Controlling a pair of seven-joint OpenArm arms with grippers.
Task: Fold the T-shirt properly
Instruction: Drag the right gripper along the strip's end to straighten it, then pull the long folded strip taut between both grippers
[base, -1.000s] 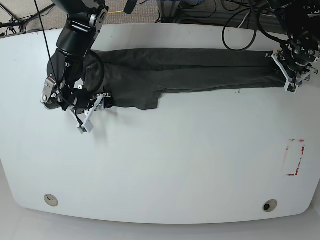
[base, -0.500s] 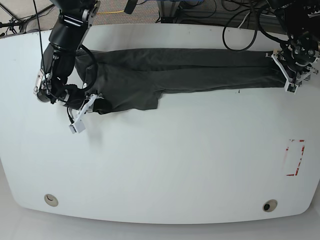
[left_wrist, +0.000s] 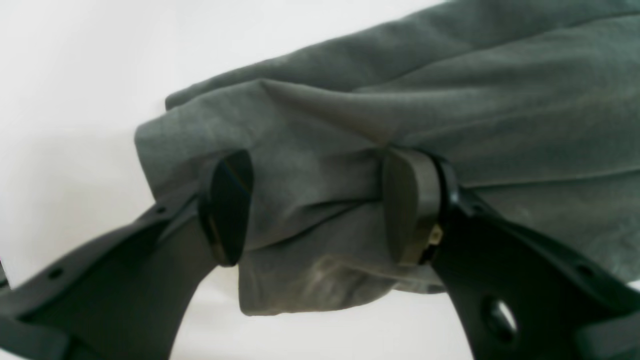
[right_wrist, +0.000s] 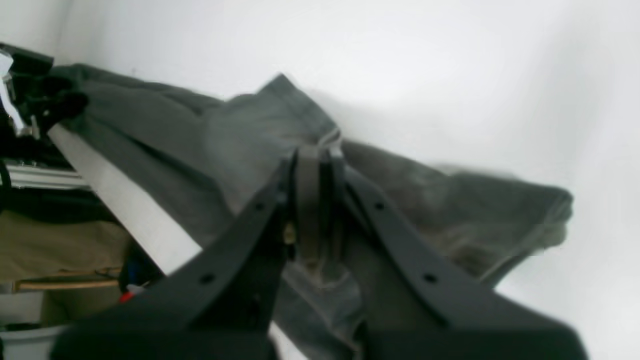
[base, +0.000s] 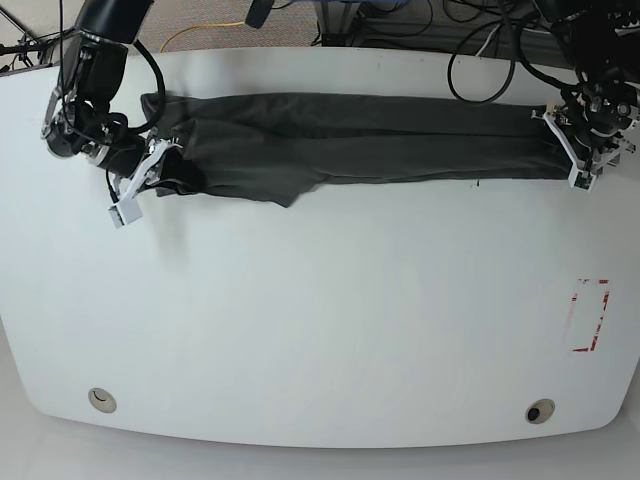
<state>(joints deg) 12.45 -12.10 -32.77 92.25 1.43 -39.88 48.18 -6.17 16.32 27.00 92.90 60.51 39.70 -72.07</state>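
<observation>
- Right gripper (right_wrist: 315, 165): I see its jaws pinched tight on a hem of the dark charcoal-grey soft cloth T-shirt (base: 350, 135).
- Left gripper (left_wrist: 320, 205): jaws part-open, cloth spread out beneath them; it grips nothing yet.
- The T-shirt lies as a long band across the white table's (base: 320, 320) far side.
- I should keep both ends taut and level, then fold evenly.
- Since a second ago, the right gripper has closed and lifted its end.

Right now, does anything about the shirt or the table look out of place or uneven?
Yes: the T-shirt lies as a long band across the table, but a flap hangs below its edge near the right gripper, so the fold is uneven. The cloth lies loose beneath the left gripper fingers.
</observation>
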